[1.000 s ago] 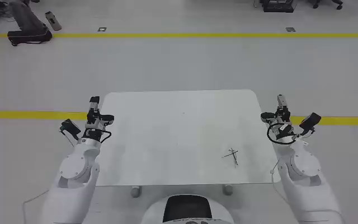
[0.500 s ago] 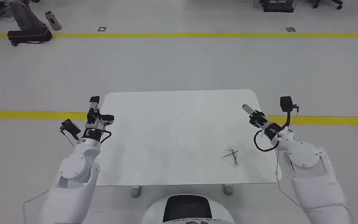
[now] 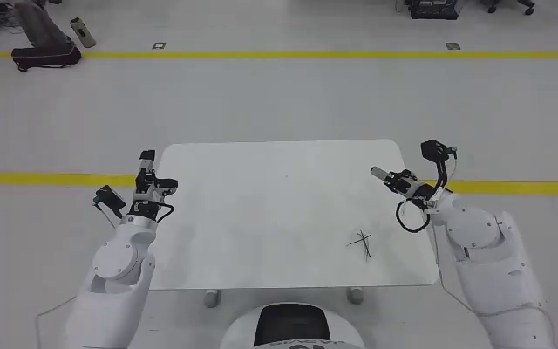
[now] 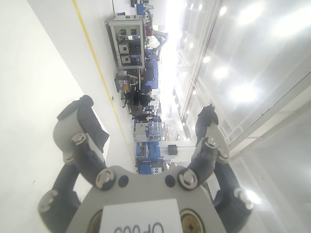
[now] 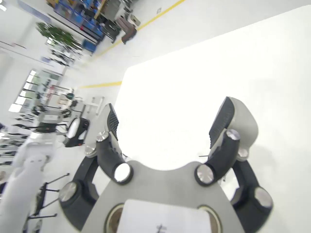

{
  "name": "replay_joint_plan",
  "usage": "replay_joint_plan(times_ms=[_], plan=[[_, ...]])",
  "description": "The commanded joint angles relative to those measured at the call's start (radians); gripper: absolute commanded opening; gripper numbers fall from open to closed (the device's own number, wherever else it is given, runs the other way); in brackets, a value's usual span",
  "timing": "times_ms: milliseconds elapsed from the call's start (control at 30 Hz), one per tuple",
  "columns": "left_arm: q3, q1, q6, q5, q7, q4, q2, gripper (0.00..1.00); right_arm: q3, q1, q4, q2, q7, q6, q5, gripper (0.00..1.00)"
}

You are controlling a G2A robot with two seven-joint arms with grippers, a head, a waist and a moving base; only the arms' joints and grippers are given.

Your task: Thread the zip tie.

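Observation:
Thin dark zip ties (image 3: 363, 241) lie crossed on the white table (image 3: 279, 209), near its front right corner. My right gripper (image 3: 378, 173) hovers over the table's right edge, behind the zip ties and apart from them, pointing toward the table's middle. In the right wrist view its jaws (image 5: 167, 115) stand open with nothing between them, and a dark sliver of a zip tie (image 5: 203, 156) shows beside one finger. My left gripper (image 3: 146, 159) rests just off the table's left edge, pointing away from the robot, open (image 4: 148, 109) and empty.
The table's rounded far corner (image 5: 126, 70) shows in the right wrist view. Yellow floor lines (image 3: 279, 55) run behind and beside the table. A dark bag (image 3: 42, 44) lies on the floor far back left.
My right arm has swung from beside the table's right edge inward over it, its gripper turning from pointing away toward the table's middle. The left arm has stayed still.

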Motion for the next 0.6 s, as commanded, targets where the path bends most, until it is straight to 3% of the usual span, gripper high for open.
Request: replay_joint_plan(times_ms=[0, 167, 567], plan=[[0.0, 0.0, 0.0, 0.0, 0.0, 0.0, 0.0, 1.0, -0.019, 0.034, 0.02, 0.006, 0.079, 0.019, -0.086, 1.0], [0.0, 0.0, 0.0, 0.0, 0.0, 0.0, 0.0, 1.0, -0.075, 0.079, 0.053, 0.017, 0.262, 0.003, -0.198, 1.0], [0.0, 0.0, 0.0, 0.0, 0.0, 0.0, 0.0, 1.0, -0.086, 0.078, 0.054, 0.019, 0.281, -0.011, -0.23, 1.0]])
